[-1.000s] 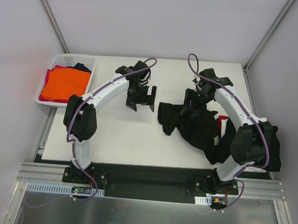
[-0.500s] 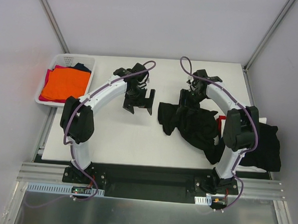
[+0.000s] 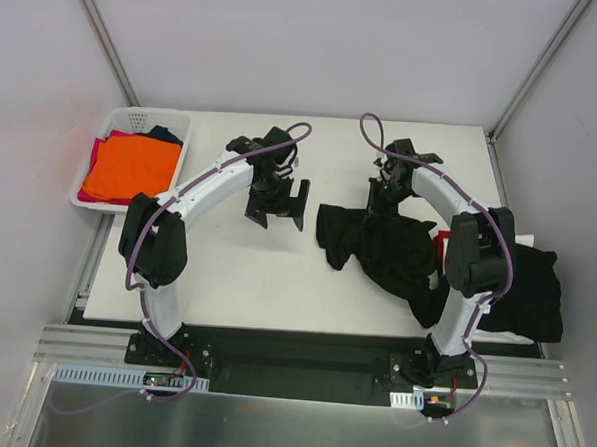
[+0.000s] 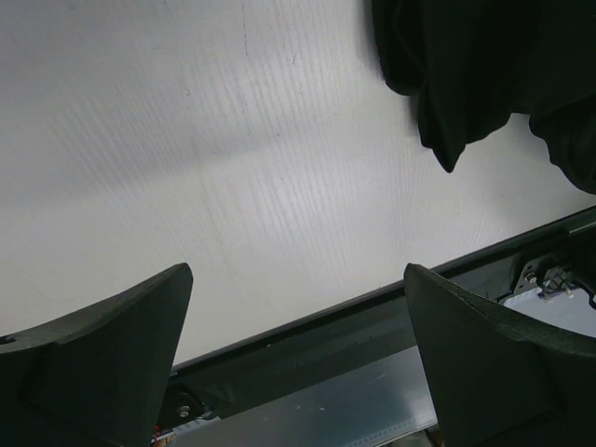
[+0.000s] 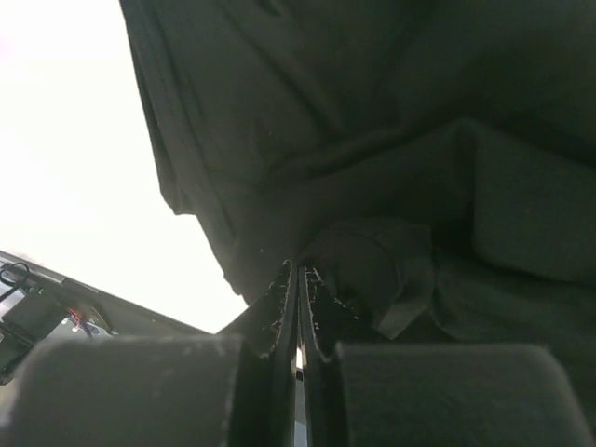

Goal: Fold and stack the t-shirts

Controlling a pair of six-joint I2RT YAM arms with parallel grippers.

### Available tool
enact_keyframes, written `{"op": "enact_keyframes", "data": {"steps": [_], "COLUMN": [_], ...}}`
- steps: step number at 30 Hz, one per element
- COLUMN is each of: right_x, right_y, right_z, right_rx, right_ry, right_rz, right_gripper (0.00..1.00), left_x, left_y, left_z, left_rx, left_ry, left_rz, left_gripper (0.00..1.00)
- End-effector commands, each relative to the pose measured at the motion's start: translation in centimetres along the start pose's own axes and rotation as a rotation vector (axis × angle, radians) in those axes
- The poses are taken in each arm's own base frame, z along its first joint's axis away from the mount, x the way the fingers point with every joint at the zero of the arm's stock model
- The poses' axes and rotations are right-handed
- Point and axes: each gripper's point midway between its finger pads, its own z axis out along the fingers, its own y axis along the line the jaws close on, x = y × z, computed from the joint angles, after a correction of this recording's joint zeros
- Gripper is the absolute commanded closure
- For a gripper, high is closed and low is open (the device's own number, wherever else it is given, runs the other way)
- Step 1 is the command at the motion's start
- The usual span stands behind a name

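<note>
On matte white table (image 3: 226, 275), crumpled black t-shirt (image 3: 382, 250); right hand (image 5: 296, 275) closed

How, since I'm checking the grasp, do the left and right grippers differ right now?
The left gripper is wide open; the right gripper is shut. The left gripper hangs over bare table, clear of cloth; the right gripper's tips meet a fold of the black t-shirt, though whether cloth is pinched is unclear. Both are black, two-fingered and point downward.
</note>
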Motion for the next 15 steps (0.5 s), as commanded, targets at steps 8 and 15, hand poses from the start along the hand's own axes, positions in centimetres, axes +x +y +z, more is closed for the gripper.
{"op": "enact_keyframes", "data": {"steps": [8, 15], "right_x": [-3.5, -4.7], "right_y": [4.4, 10.0], "right_z": [-6.4, -19.7], "right_rx": [-0.097, -0.242], "right_ry": [-0.148, -0.408], "right_rz": [-0.043, -0.101], "right_gripper": [0.99, 0.99], "left_x": [0.0, -2.9], "left_y": [-0.1, -2.0], "left_z": [-1.4, -2.9], "left_rx": [-0.008, 0.028], "left_ry": [-0.027, -0.106], "left_rz": [0.006, 0.023], "left_gripper": [0.03, 0.04]}}
